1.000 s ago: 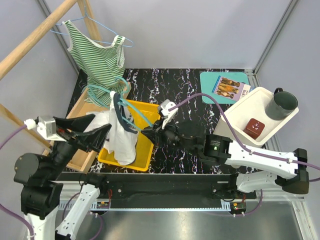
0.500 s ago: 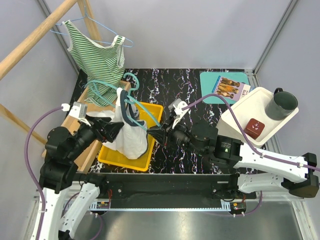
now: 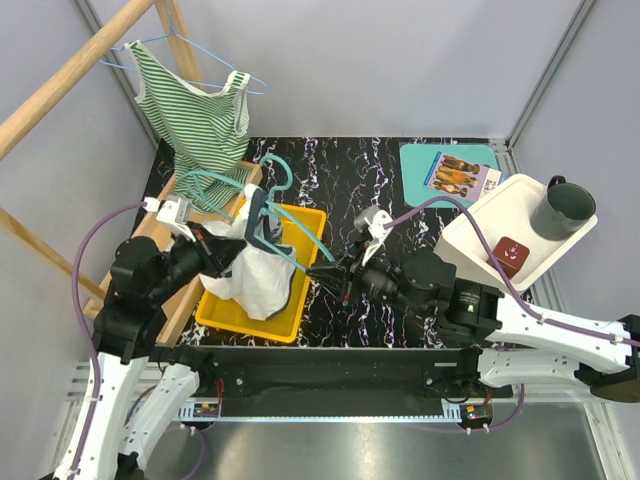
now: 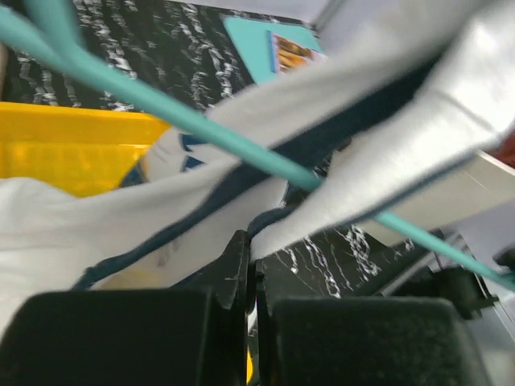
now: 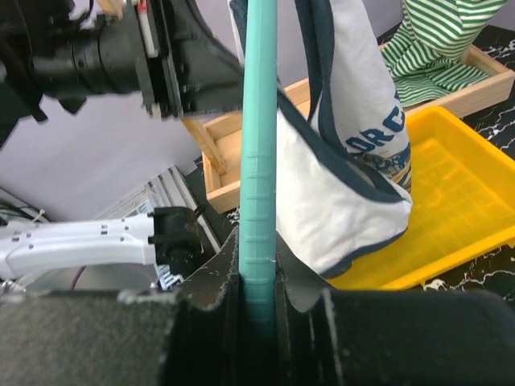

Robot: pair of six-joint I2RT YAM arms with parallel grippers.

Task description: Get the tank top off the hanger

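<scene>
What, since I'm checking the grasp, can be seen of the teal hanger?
The teal hanger is a slim, plastic-looking rod frame with a curled hook. It is held tilted over the yellow bin, one arm clamped in the right pincer. The white, navy-trimmed tank top hangs draped over it.

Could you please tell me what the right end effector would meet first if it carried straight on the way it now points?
Probably the white tank top with navy trim, hanging on the teal plastic hanger that the right end effector is shut on; depth is unclear.
</scene>
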